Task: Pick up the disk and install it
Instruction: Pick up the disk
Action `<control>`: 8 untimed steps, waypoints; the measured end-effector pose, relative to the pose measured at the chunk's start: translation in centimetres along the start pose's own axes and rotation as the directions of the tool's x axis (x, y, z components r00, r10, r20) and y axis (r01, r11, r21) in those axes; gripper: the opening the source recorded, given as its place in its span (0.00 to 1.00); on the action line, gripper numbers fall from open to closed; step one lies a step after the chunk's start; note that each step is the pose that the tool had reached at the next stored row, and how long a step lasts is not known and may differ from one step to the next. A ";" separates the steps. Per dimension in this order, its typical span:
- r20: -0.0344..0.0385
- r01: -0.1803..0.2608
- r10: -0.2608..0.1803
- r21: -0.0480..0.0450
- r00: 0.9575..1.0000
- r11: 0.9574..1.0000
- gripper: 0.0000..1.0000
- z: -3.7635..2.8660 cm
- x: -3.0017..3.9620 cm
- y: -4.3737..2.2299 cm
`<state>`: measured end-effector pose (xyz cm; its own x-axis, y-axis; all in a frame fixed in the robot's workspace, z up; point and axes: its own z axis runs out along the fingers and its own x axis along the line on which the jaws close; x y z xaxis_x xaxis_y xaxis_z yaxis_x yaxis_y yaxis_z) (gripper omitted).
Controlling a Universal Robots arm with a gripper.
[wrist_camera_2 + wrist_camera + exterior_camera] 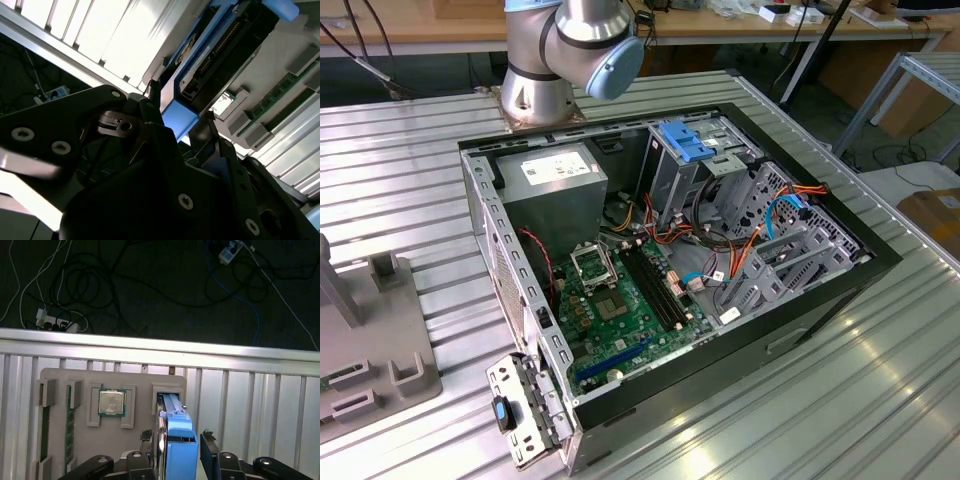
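Grey fixture end: straddling the disk with the gripper at its slot, parked on edge there likely to leave both flat faces free for a side grab; can't tell whether clamped or clear; not yet in the PC case.

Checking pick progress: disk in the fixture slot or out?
In. The disk stands on edge in the grey fixture slot, claw straddling it.
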<state>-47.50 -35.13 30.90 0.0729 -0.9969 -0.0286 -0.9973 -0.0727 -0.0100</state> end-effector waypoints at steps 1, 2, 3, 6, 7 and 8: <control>0.000 0.001 -0.001 0.000 1.000 1.000 0.50 0.00 0.05 0.00; 0.000 0.001 -0.001 0.000 1.000 1.000 0.50 0.01 0.10 0.01; 0.000 0.001 -0.001 0.000 1.000 1.000 0.50 0.01 0.18 0.01; 0.000 0.001 -0.001 0.000 1.000 1.000 0.50 0.01 0.33 0.02; 0.000 0.001 -0.001 0.000 1.000 1.000 0.50 0.03 0.33 0.01; 0.000 0.001 -0.001 0.000 1.000 1.000 0.50 0.04 0.34 -0.05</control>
<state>-47.43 -35.46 30.85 0.0739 -0.9969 -0.0287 -0.9972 -0.0736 -0.0103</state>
